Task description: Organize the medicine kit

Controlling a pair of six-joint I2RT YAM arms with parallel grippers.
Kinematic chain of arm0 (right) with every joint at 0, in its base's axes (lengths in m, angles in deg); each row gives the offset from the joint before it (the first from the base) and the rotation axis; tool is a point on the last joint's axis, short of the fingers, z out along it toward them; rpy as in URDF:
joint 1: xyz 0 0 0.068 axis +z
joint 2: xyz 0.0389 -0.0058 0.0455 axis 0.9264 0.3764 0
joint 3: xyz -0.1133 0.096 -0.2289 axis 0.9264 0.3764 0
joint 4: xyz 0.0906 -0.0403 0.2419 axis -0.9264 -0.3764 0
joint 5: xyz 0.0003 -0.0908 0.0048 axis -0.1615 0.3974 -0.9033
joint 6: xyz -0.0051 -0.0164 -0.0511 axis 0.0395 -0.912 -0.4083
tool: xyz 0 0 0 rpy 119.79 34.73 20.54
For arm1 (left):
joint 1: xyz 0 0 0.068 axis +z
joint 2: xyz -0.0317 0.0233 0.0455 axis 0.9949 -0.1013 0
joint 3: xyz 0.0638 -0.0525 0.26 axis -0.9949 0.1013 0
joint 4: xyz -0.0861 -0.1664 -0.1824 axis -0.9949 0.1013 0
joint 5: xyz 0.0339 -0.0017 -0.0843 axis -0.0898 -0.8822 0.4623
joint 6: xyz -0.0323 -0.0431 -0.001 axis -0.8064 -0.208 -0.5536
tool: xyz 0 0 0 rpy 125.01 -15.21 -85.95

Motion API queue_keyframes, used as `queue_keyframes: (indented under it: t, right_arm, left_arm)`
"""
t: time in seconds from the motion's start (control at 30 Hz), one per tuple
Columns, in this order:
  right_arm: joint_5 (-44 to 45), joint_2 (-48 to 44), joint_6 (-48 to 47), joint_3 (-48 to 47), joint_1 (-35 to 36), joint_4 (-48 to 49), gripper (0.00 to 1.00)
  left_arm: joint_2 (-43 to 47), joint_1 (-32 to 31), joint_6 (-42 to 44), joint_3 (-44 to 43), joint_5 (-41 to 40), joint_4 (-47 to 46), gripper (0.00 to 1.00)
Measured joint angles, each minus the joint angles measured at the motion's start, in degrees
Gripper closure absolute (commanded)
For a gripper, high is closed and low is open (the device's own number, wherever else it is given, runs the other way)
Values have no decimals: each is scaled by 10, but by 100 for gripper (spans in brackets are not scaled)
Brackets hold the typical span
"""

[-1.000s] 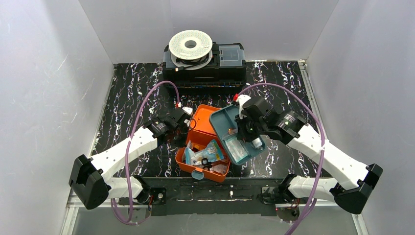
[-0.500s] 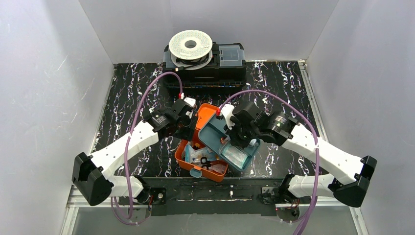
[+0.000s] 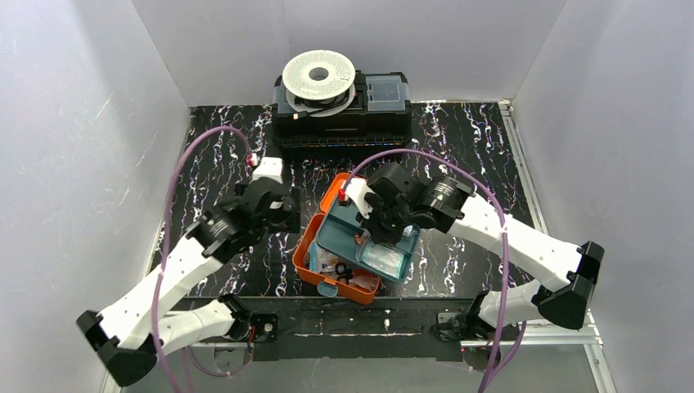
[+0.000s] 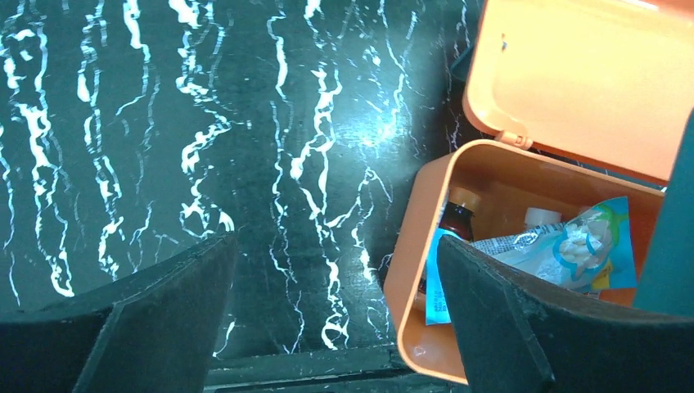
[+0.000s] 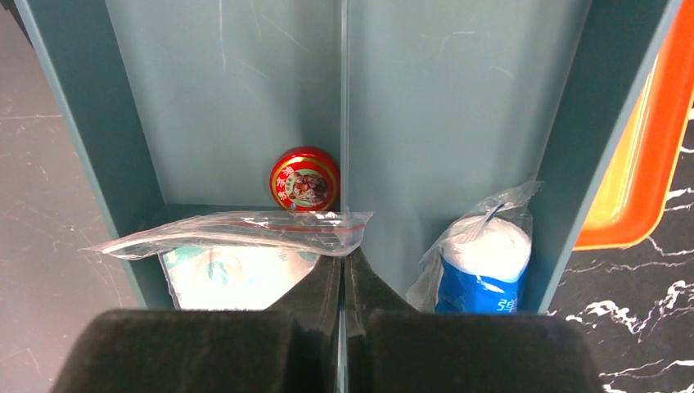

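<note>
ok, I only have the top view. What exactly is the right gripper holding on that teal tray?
Observer: The right gripper is shut on the centre divider of the teal tray, not on its rim.
Operator: What's in the tray?
Observer: A round red tin and a clear zip bag are on one side of the divider. A blue and white wrapped roll is on the other.
Operator: Left gripper carrying anything?
Observer: No. The left gripper is open, with only the black table between its fingers, beside the medicine kit.
</note>
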Motion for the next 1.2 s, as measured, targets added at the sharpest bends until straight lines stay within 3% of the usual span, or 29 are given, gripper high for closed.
queue_keyframes:
  t: [0.47, 1.2]
  right_arm:
    - [-11, 111, -29, -61, 28, -2, 99]
    - [1, 161, 36, -24, 73, 80, 99]
  left_arm:
    - [265, 0, -30, 92, -51, 12, 2]
    - [274, 0, -29, 128, -55, 21, 2]
